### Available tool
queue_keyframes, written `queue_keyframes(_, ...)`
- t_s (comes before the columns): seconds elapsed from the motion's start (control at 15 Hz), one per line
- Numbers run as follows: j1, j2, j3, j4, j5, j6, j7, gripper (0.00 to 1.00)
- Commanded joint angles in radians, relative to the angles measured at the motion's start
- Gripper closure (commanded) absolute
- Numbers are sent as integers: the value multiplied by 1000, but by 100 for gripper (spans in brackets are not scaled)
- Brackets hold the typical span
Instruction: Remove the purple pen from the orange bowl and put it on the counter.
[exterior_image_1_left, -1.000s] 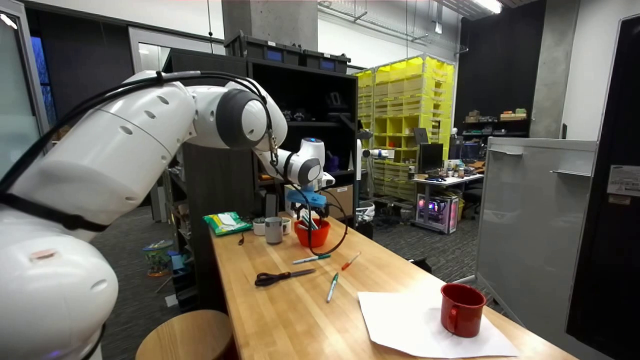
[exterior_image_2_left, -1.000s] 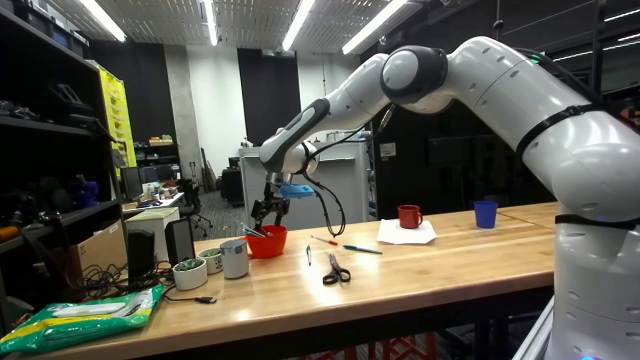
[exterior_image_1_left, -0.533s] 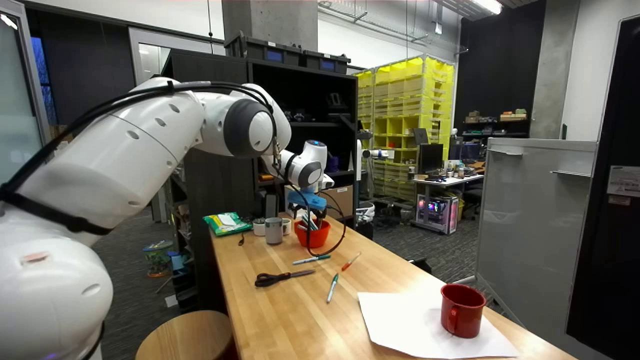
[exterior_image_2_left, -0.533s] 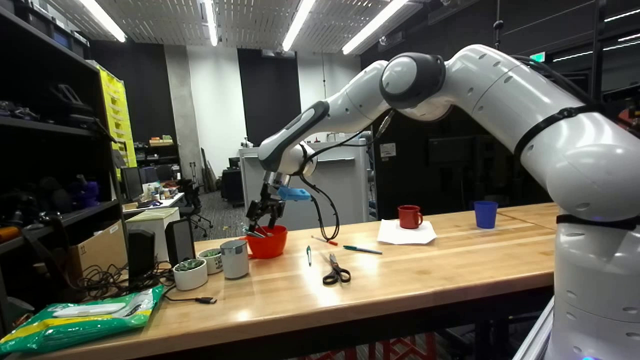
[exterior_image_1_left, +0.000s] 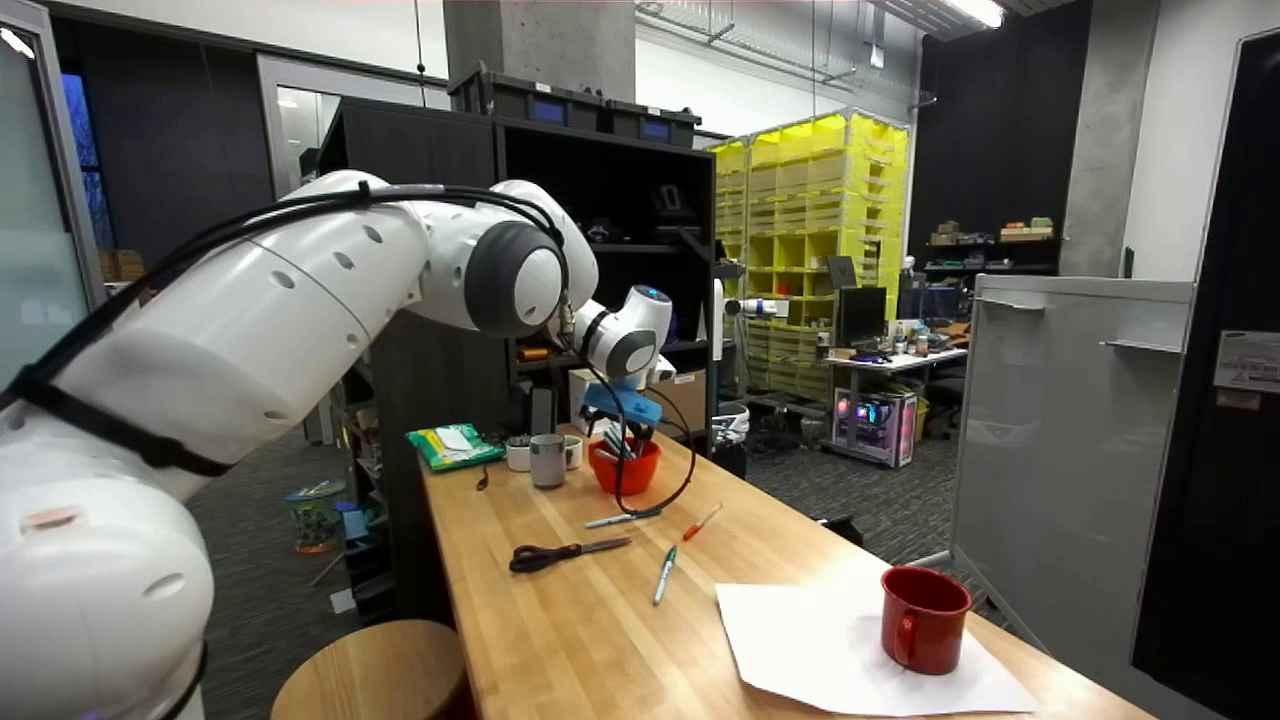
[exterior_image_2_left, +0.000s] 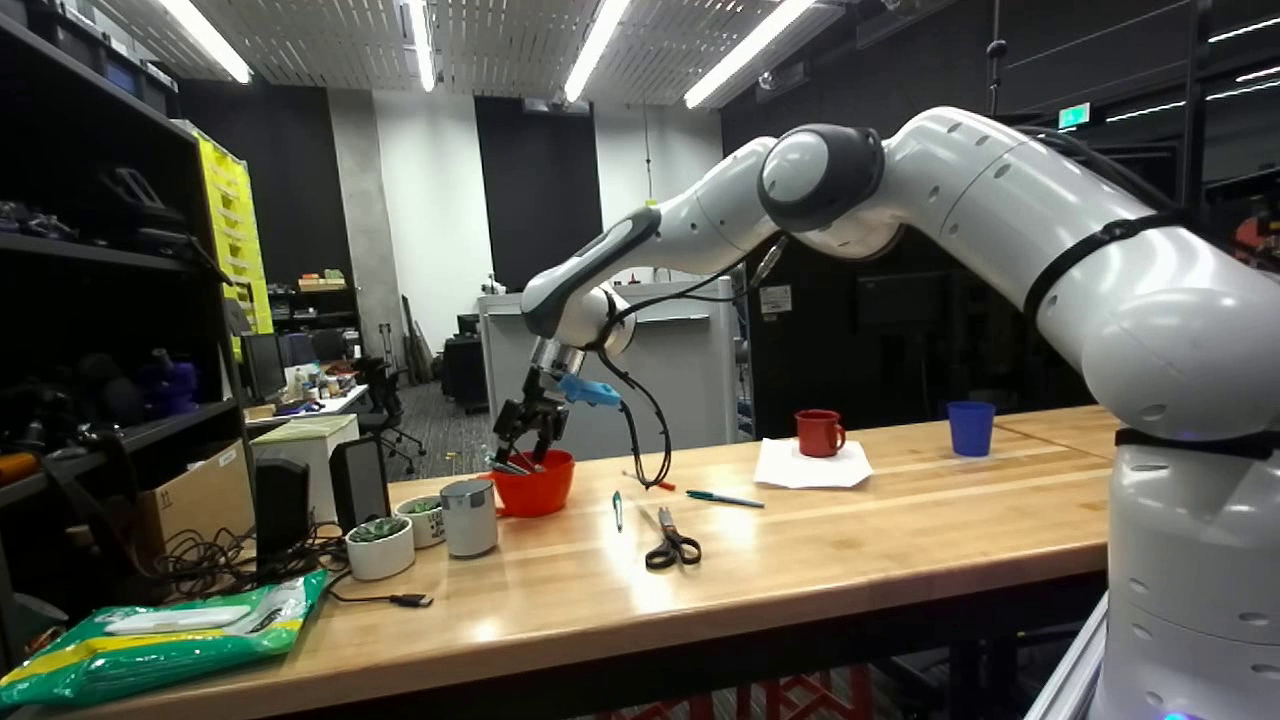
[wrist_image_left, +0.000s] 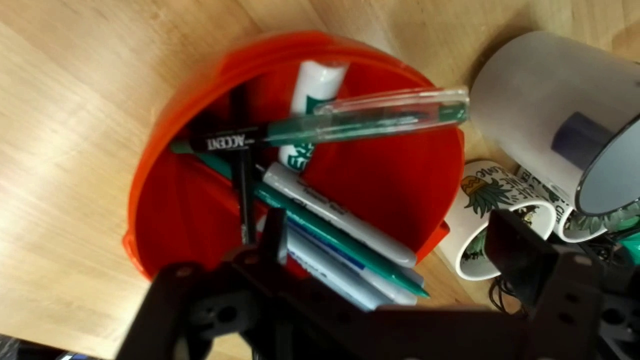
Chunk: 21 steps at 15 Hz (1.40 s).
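Note:
The orange bowl (wrist_image_left: 385, 175) stands on the counter (exterior_image_2_left: 850, 540) and holds several pens and markers; it shows in both exterior views (exterior_image_1_left: 635, 478) (exterior_image_2_left: 537, 492). No clearly purple pen shows; a pen with a blue-violet strip (wrist_image_left: 327, 246) lies beside a green pen (wrist_image_left: 330, 235) and pale markers. A clear-capped green pen (wrist_image_left: 350, 120) and a black pen (wrist_image_left: 245, 195) lie across them. My gripper (wrist_image_left: 395, 237) is open and tilted at the bowl (exterior_image_2_left: 524, 450). One finger is over the pens, the other over a small planter beyond the rim. Nothing is visibly held.
A grey mug (exterior_image_2_left: 469, 518) and small white planters (exterior_image_2_left: 381, 550) stand beside the bowl. Scissors (exterior_image_2_left: 672, 548) and loose pens (exterior_image_2_left: 724, 498) lie on the counter. A dark red mug (exterior_image_2_left: 820, 433) stands on white paper (exterior_image_1_left: 800, 650). A blue cup (exterior_image_2_left: 971, 430) is farther along.
The arm's elbow has come down. My gripper has tilted and shifted slightly towards the bowl's pen side, a little lower. The bowl and loose objects have not moved.

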Motion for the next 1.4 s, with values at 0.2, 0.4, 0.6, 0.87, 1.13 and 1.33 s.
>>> queue_keyframes(0.2,-17,79,30,123,48,-89,-59,0)
queue_keyframes(0.4,-25,110,45,169,66,-137,-89,0)
queue_keyframes(0.6,-36,138,62,213,89,-190,-125,0)
queue_keyframes(0.87,-44,168,68,264,116,-253,-156,0)
queue_keyframes(1.13,-52,197,74,312,146,-323,-188,0)
queue_keyframes(1.33,-53,216,71,341,164,-373,-205,0)
